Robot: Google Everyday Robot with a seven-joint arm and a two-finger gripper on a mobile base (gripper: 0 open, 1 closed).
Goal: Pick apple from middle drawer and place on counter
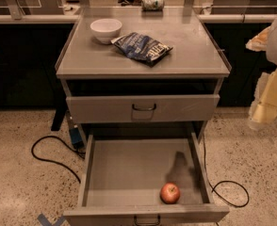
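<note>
Hanging at the right edge, the white-and-yellow gripper (269, 95) is partly cut off; how far open it is, or whether it holds anything, cannot be told. Well left and nearer, the small round red apple (170, 193) lies near the front, right of centre, of the open grey middle drawer (124, 171). Beyond, the matte grey counter (190, 55) bears a white bowl (106, 29) and a crumpled blue bag (142, 47).
</note>
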